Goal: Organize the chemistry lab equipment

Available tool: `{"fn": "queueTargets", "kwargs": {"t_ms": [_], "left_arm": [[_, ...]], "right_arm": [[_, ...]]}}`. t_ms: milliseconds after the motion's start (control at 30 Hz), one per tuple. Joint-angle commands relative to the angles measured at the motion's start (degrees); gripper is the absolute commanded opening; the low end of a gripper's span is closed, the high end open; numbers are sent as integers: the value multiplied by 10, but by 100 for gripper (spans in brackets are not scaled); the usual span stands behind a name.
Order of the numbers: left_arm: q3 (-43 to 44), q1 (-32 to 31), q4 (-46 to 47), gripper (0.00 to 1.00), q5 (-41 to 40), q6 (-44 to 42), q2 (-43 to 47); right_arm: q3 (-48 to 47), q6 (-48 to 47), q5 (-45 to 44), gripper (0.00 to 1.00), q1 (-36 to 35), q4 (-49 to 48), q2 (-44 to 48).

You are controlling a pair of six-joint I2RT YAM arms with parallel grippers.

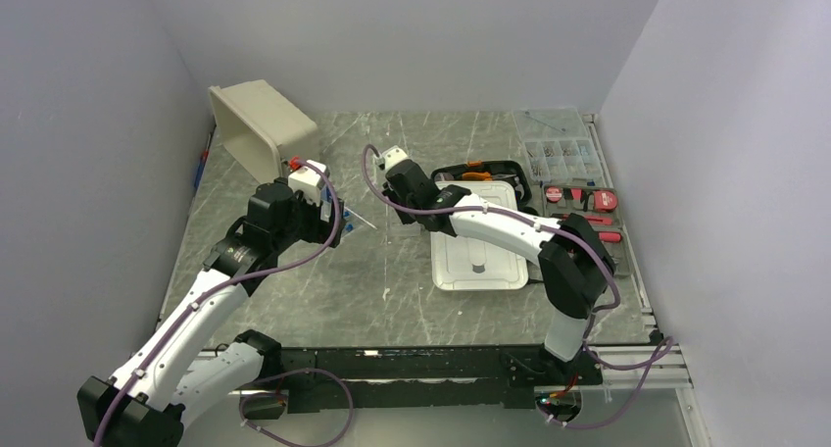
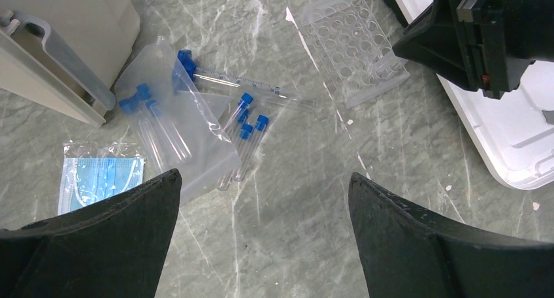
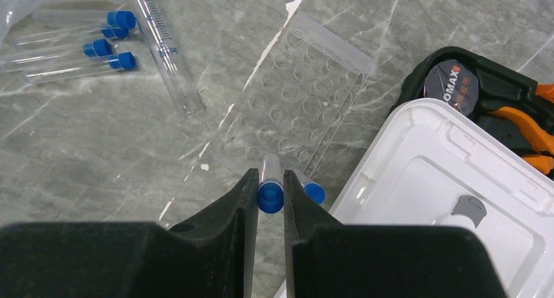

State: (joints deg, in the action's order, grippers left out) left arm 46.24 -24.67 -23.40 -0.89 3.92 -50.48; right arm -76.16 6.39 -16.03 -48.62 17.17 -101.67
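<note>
Right fingers (image 3: 248, 203) clamp a blue-capped test tube (image 3: 270, 195) at clear rack's (image 3: 294, 108) 6 o'clock edge. Left fingers (image 2: 130, 219) spread, empty, above loose tubes (image 2: 243, 138) on tabletop (image 2: 392, 154). Risk: tilted tube misses its hole and skids off.

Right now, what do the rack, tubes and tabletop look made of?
The rack looks like clear glossy plastic, perhaps acrylic: the veining shows through it. The tubes are transparent, plastic or glass, I cannot tell; their caps look like opaque blue plastic. The tabletop looks like polished grey marble with white veins, possibly a printed laminate.
</note>
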Motion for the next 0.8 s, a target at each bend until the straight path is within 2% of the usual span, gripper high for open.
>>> {"fn": "queueTargets", "kwargs": {"t_ms": [0, 767], "left_arm": [[2, 3, 12, 99, 1, 3, 0], [3, 2, 12, 99, -1, 3, -4]], "right_arm": [[-28, -9, -16, 8, 0, 1, -12], [-41, -6, -23, 7, 1, 28, -32]]}}
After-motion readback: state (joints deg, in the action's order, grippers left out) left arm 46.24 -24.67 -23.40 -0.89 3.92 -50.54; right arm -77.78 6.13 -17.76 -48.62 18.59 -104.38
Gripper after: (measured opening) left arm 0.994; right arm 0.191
